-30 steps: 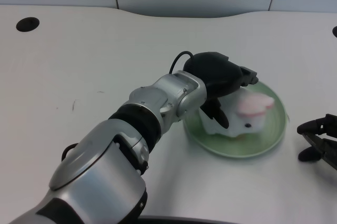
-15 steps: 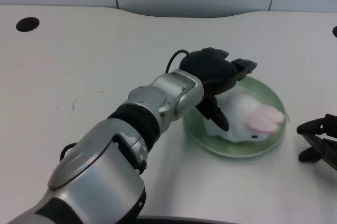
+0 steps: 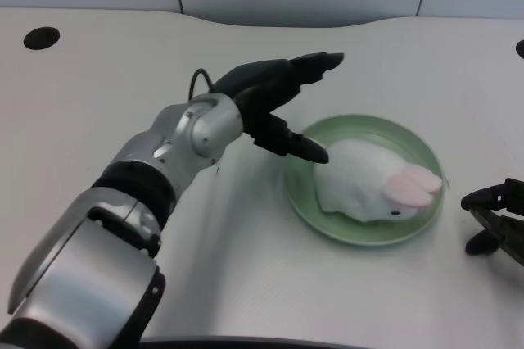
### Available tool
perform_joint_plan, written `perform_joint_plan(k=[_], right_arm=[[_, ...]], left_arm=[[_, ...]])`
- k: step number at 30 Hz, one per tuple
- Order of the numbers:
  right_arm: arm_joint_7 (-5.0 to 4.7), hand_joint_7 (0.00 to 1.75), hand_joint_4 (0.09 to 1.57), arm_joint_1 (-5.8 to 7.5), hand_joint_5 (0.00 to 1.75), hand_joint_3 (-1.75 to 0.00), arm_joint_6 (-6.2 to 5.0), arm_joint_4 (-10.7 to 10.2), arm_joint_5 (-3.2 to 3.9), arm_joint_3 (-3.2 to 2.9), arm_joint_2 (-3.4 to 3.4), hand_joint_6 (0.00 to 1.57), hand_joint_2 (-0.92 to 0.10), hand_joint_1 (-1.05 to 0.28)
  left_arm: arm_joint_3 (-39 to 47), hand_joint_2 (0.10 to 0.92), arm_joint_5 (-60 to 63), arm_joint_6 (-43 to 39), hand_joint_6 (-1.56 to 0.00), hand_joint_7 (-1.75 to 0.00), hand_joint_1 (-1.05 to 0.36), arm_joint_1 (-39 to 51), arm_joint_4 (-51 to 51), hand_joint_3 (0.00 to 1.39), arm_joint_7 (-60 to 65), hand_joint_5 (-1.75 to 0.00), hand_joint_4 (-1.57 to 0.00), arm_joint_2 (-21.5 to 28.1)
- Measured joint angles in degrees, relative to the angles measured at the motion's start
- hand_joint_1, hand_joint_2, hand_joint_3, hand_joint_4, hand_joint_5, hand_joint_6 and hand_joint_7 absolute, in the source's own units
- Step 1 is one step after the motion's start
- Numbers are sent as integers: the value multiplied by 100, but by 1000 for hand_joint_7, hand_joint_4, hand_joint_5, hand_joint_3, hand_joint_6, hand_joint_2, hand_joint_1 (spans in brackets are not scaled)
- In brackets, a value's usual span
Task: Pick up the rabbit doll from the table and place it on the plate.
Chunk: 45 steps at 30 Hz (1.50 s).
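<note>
Right of centre in the frame: the things of my task, the green plate and the rabbit doll.
Rabbit doll [image 3: 368,189]: white, with pink ears, lying on its side on the plate; the ears point toward the right edge of the frame, and a small dark eye shows near the plate's lower right rim.
Plate [image 3: 323,216]: pale green and round, flat on the white table, with the doll covering its middle and right part.
My left hand [image 3: 274,103]: black, just left of and above the plate, near the centre of the frame, holding nothing. The fingers are spread apart: the upper ones stretch toward the upper right, and a lower one reaches down to the right, its tip over the plate's left rim just beside the doll. I cannot tell whether that tip touches the doll.
My left forearm [image 3: 176,148]: silver, running from the lower left corner up to the hand, with a thin black cable looping at the wrist.
Table [image 3: 123,70]: white; a dark round hole sits at the upper left of the frame.
</note>
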Motion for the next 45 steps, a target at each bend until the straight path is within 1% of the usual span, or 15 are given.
perform_joint_plan(k=[3, 6, 8, 11, 12, 17, 18, 24, 26, 27, 30, 33, 36, 39, 45], right_arm=[[2, 835, 963, -1, 951, -9, 0, -6, 0, 4, 17, 861, -916, -827], [-8, 845, 968, -5, 923, -11, -1, -15, -12, 11, 59, 851, -919, -836], [-19, 849, 973, -5, 917, -12, -4, -22, -25, 15, 77, 847, -920, -842], [-32, 856, 981, -2, 911, -13, -5, -31, -38, 19, 90, 847, -920, -844], [-36, 858, 983, -1, 909, -14, 0, -41, -43, 20, 92, 847, -921, -844], [-60, 865, 951, 30, 900, -32, 119, -174, -84, 40, 106, 832, -921, -832], [-66, 868, 941, 35, 901, -33, 127, -189, -90, 41, 105, 828, -921, -834], [-66, 881, 957, 15, 929, -24, 136, -123, -89, 30, 79, 823, -914, -832], [-69, 876, 960, -1, 937, -29, 135, -90, -84, 21, 78, 845, -919, -812], [-70, 855, 965, -9, 940, -35, 123, -58, -74, 6, 77, 868, -920, -802], [-83, 825, 971, -52, 940, -44, 67, 60, -31, -46, 75, 880, -921, -794], [-80, 815, 968, -132, 938, -46, -5, 235, 2, -114, 75, 874, -917, -800], [-68, 824, 956, -171, 951, -37, -6, 332, 57, -209, 75, 868, -918, -801], [-61, 844, 960, -235, 973, -39, -59, 460, 58, -225, 75, 873, -921, -801], [-62, 849, 968, -390, 986, -51, -152, 725, 58, -260, 75, 854, -921, -801]], left_arm=[[251, 921, -279, -242, -156, -63, -909, 209, -87, 104, -222, -101, -159, 294], [626, 921, -708, -587, -166, -56, -756, 527, -253, 97, -472, -160, -240, 555], [932, 921, -1076, -744, -188, -51, -684, 836, -368, 188, -735, -232, -273, 649], [1254, 921, -1474, -789, -196, -46, -667, 1256, -473, 249, -1045, -281, -284, 749], [1324, 921, -1557, -794, -258, -47, -651, 1379, -546, 274, -1107, -473, -328, 776], [1848, 921, -2114, -1038, -421, -47, -553, 2310, -1110, 316, -1104, -907, -417, 878], [1945, 921, -2215, -1040, -498, -59, -533, 2507, -1182, 356, -1096, -1061, -414, 873], [2449, 921, -2870, -475, -742, -137, -501, 3530, -1821, 486, -1062, -1345, -508, 735], [2612, 921, -3083, -288, -833, -258, -476, 3786, -2040, 516, -1073, -1538, -527, 692], [2685, 921, -3183, -218, -774, -522, -471, 3917, -2134, 538, -1074, -1616, -538, 684], [2882, 921, -3421, -1, -626, -1041, -468, 4230, -2330, 581, -1078, -1710, -560, 656], [2954, 921, -3520, 187, -561, -1316, -464, 4385, -2449, 556, -1142, -1742, -565, 654], [2986, 921, -3540, 394, -538, -1405, -467, 4441, -2583, 538, -1224, -1746, -577, 655], [2978, 921, -3533, 519, -488, -1566, -452, 4438, -2633, 544, -1229, -1746, -633, 654], [2959, 921, -3479, 427, -472, -1598, -486, 4307, -2399, 532, -1229, -1746, -647, 661]])
